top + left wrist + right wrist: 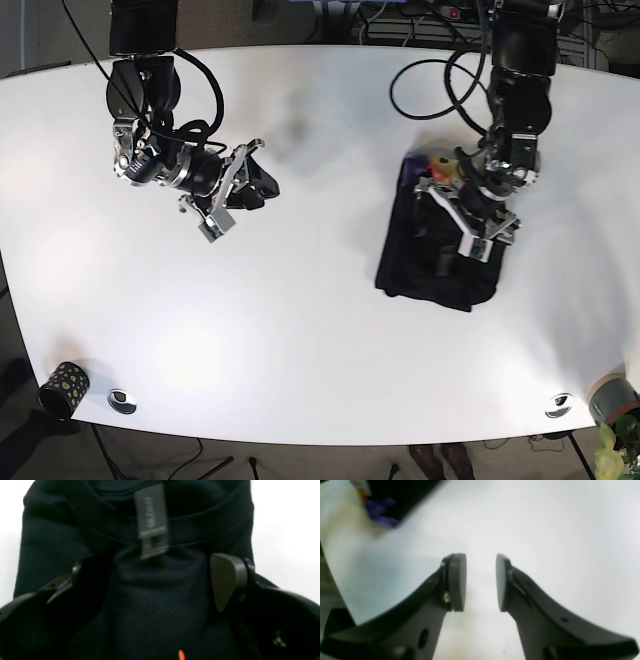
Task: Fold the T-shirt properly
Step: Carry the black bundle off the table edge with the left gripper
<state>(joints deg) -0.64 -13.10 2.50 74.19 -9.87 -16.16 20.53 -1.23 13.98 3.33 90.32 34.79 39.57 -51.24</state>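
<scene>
The black T-shirt [437, 250] lies folded into a compact rectangle on the right half of the white table [320, 330]. Its collar and grey neck label [151, 512] show in the left wrist view. My left gripper [470, 222] sits right on top of the shirt and is open. Its fingers [227, 580] are spread wide, with a bulge of dark cloth [160, 600] between them. My right gripper [481, 580] is open over bare table on the left [238, 185], with nothing between its pads. In the right wrist view an edge of the shirt [395, 495] shows far off.
A dark patterned cup [62, 388] stands at the table's front left corner, next to a small round fitting [122, 400]. Another fitting [558, 405] and a plant [612, 450] are at the front right. Cables [430, 70] trail over the back edge.
</scene>
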